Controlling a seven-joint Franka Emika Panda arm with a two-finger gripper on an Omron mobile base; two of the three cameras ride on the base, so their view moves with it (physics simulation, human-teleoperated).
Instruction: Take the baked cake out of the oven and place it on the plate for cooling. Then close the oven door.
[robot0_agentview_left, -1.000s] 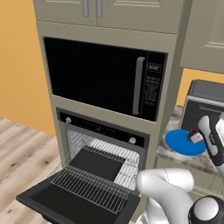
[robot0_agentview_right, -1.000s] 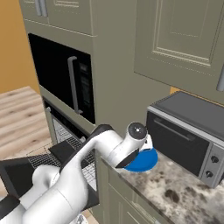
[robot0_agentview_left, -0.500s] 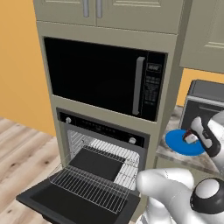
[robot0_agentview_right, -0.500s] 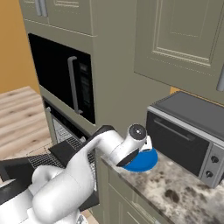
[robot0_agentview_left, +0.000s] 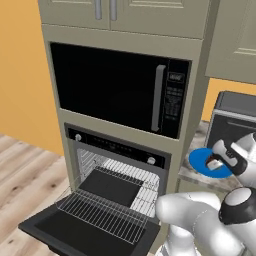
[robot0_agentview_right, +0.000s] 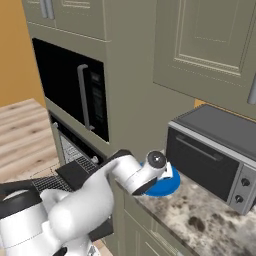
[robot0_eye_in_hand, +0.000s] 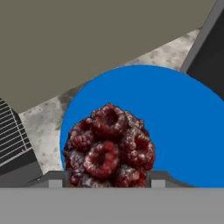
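Observation:
The baked cake (robot0_eye_in_hand: 109, 146), a dark lump of reddish berry-like bumps, sits between my fingertips, and my gripper (robot0_eye_in_hand: 107, 179) is shut on it. Right behind it lies the round blue plate (robot0_eye_in_hand: 175, 122); whether the cake touches the plate I cannot tell. In the left base view my gripper (robot0_agentview_left: 216, 163) hangs over the plate (robot0_agentview_left: 200, 161) on the counter, right of the oven (robot0_agentview_left: 117, 150). The oven door (robot0_agentview_left: 60, 235) lies folded down and open, with a wire rack (robot0_agentview_left: 105, 215) pulled out over it. The plate (robot0_agentview_right: 167, 186) peeks out behind my wrist in the right base view.
A silver toaster oven (robot0_agentview_right: 215, 150) stands on the speckled counter (robot0_agentview_right: 200, 220) just beyond the plate. The black microwave (robot0_agentview_left: 110, 90) sits above the oven. My own arm (robot0_agentview_left: 200, 220) bulks low between the open door and the counter.
My hand with the cake has shifted a little left and down over the plate. The arm's elbow is still in the lower part of both base views.

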